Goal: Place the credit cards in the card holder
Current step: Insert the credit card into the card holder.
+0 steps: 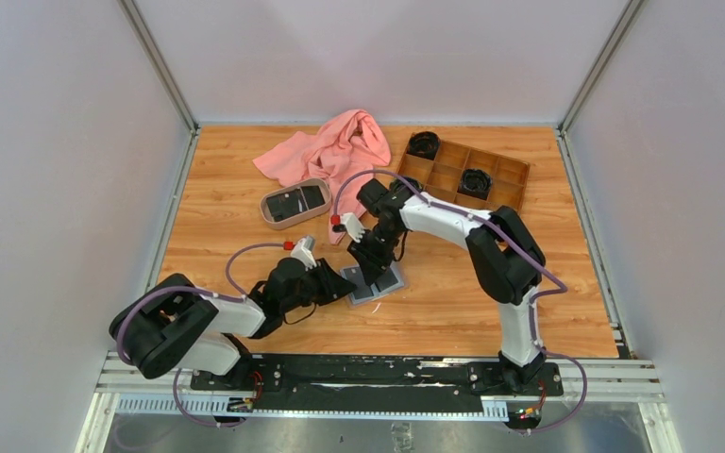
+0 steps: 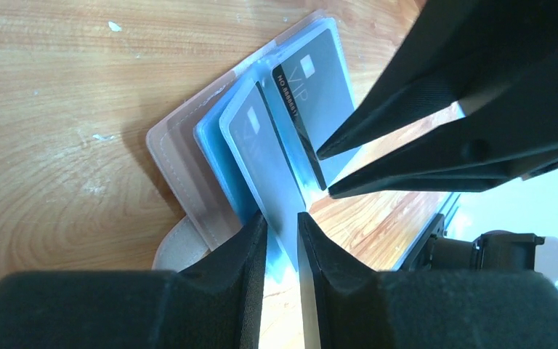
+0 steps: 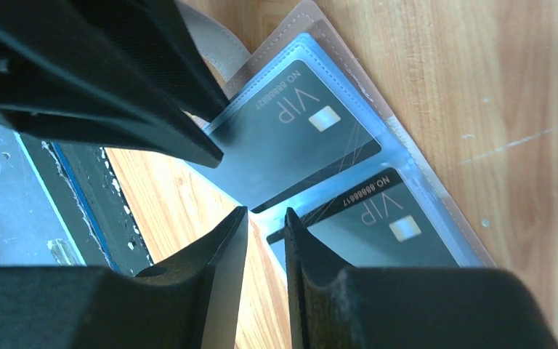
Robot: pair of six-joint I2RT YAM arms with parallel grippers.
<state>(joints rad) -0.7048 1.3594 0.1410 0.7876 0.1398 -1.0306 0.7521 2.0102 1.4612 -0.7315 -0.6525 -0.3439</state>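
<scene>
OPEN FOR CARDS: The card holder [image 1: 389, 281] lies spread on the wooden table [image 1: 227, 189] just ahead of the two arms, tan cover down, its clear pocket leaves fanned. One black VIP card [image 3: 298, 134] sits inside a pocket. A second black VIP card [image 3: 378, 218] is mostly inside the neighbouring pocket, one dark edge exposed and a corner between the fingers of the right gripper [image 3: 265, 212]. Its jaws stand narrowly apart, and whether they grip the card cannot be told. The left gripper [image 2: 282, 218] stands slightly open around a raised clear leaf of the holder. Farther back, an oval tray [image 1: 269, 212] holds dark cards [image 1: 295, 201], near a pink cloth [image 1: 335, 146] and a wooden compartment box [image 1: 505, 175].
</scene>
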